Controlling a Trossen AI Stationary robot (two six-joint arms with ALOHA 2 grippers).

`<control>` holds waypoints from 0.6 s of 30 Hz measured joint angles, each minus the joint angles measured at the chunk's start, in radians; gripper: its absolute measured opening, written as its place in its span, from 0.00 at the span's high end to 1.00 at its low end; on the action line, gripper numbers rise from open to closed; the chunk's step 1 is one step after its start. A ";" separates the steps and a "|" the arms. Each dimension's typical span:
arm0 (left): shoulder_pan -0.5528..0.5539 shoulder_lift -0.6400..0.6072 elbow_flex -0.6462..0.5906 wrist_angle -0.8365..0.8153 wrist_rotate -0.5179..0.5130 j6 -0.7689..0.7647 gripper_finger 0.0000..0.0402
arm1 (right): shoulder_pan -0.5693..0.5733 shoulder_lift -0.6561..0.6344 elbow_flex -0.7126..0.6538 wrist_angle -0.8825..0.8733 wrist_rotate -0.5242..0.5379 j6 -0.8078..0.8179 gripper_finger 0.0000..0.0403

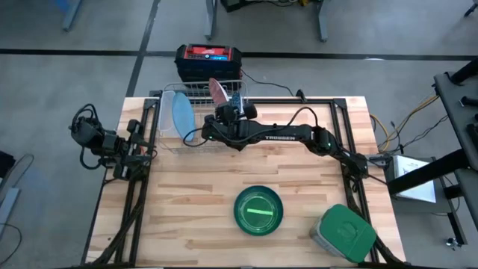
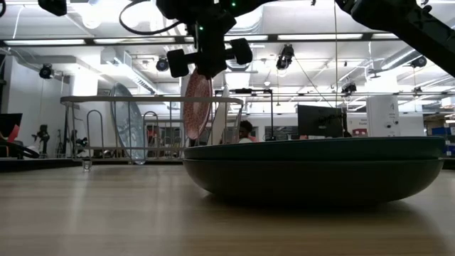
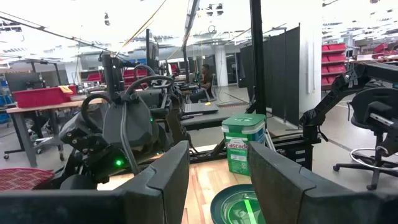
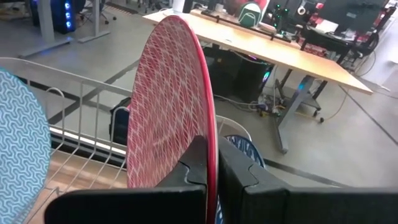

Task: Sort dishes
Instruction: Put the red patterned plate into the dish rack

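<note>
A reddish patterned plate (image 4: pixel 165 106) stands on edge over the wire rack (image 1: pixel 196 88) at the table's far side, with my right gripper (image 4: pixel 211 168) shut on it. A light blue plate (image 1: pixel 181 116) stands upright in the rack's left part, and another blue patterned dish (image 4: pixel 245 148) shows behind the red one. A dark green dish (image 1: pixel 258 209) lies flat on the table's near middle. My left gripper (image 3: pixel 217 180) waits open at the table's left edge, holding nothing. My right gripper pinches the red plate's rim (image 4: pixel 210 134) between its two fingers, one finger on each face. The fingers come from the table's near side, roughly level. The plate stands upright on edge, its lower part (image 2: pixel 196 131) below the rack's top rail; whether it touches the wires I cannot tell.
A square grey container with a green lid (image 1: pixel 343 233) sits at the near right corner. A black and red box (image 1: pixel 209 58) stands on the floor beyond the far edge. Bare wood lies between the rack and the green dish.
</note>
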 joint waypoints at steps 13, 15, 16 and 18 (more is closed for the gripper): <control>0.000 0.000 0.000 0.000 0.000 0.000 0.62 | -0.001 0.000 -0.002 0.026 -0.030 0.005 1.00; 0.000 0.000 0.000 0.000 0.000 0.000 0.62 | -0.001 0.000 -0.003 0.026 -0.038 0.020 1.00; 0.000 0.000 0.000 0.000 0.000 0.000 0.62 | -0.001 0.000 -0.003 0.026 -0.040 0.024 1.00; 0.000 0.000 0.000 0.000 0.000 0.000 0.62 | -0.001 0.000 -0.003 0.025 -0.044 0.031 1.00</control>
